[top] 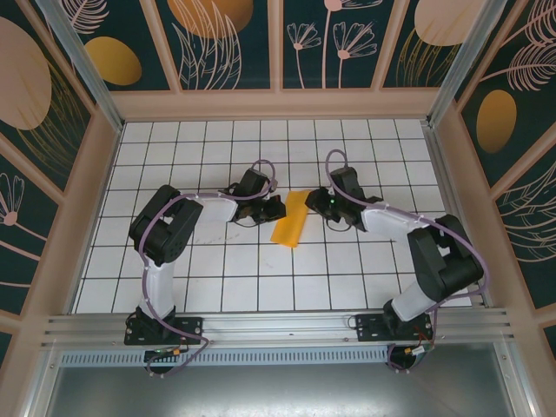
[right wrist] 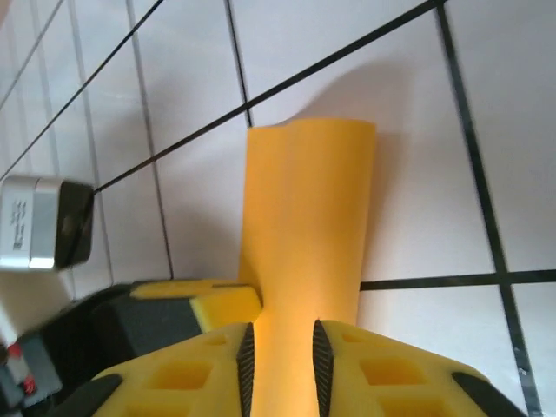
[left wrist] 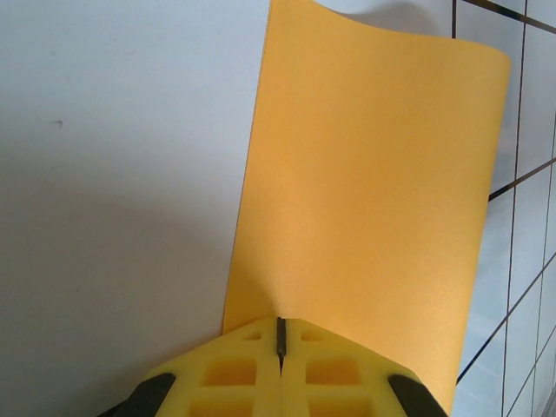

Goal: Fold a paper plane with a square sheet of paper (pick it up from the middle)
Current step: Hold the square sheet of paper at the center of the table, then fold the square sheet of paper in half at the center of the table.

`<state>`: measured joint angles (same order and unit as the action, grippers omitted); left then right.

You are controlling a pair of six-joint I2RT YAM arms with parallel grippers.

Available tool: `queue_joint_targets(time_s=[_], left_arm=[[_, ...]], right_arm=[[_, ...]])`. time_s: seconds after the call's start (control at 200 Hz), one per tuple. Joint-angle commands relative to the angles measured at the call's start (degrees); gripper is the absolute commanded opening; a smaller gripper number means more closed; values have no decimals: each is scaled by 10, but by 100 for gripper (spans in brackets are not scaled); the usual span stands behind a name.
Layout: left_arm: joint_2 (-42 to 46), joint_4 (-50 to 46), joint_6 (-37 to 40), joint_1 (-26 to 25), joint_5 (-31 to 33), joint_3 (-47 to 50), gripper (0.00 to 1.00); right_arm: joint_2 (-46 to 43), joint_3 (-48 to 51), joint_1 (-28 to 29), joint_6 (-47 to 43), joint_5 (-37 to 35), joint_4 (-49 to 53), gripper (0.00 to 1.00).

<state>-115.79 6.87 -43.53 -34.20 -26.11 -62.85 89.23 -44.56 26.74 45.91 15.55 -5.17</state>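
Note:
The square sheet of paper [top: 290, 221] is orange-yellow and sits lifted and bowed between the two grippers at the middle of the table. My left gripper [top: 275, 209] is shut on its left edge; in the left wrist view the yellow jaws [left wrist: 280, 337] pinch the sheet [left wrist: 373, 191], which curls at the far end. My right gripper [top: 316, 201] is at the sheet's right side. In the right wrist view its jaws [right wrist: 283, 369] stand a narrow gap apart, and the paper [right wrist: 308, 226] runs between the ribbed pads as a bowed strip.
White gridded tabletop [top: 261, 278] lies all around the paper. Patterned walls [top: 278, 52] enclose the back and sides. The left gripper's yellow finger [right wrist: 208, 304] and its silver camera box [right wrist: 43, 224] sit close beside the right jaws.

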Motion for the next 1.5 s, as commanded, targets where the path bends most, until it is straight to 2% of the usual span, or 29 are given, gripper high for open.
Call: queue_joint_targets(time_s=[0.0,0.03,0.185,0.61,1.011,1.176,1.496], left_arm=[[-27,-35,12,-5,36,17,0],[-27,-35,12,-5,36,16,0],[-29,-36,13,-5,33,15,0],[-32,-36,12,-5,30,14,0],[-34,-36,12,-5,25,13,0],[-35,-36,12,-5,25,12,0],[-34,-36,12,-4,26,16,0]], right_arm=[[3,45,0,46,108,-155,8],[5,50,1,53,115,-166,0],[18,67,1,68,139,-199,0],[66,73,-1,60,149,-199,0],[68,69,2,49,177,-217,0],[92,53,2,35,165,-182,0],[110,85,-2,22,137,-174,0]])
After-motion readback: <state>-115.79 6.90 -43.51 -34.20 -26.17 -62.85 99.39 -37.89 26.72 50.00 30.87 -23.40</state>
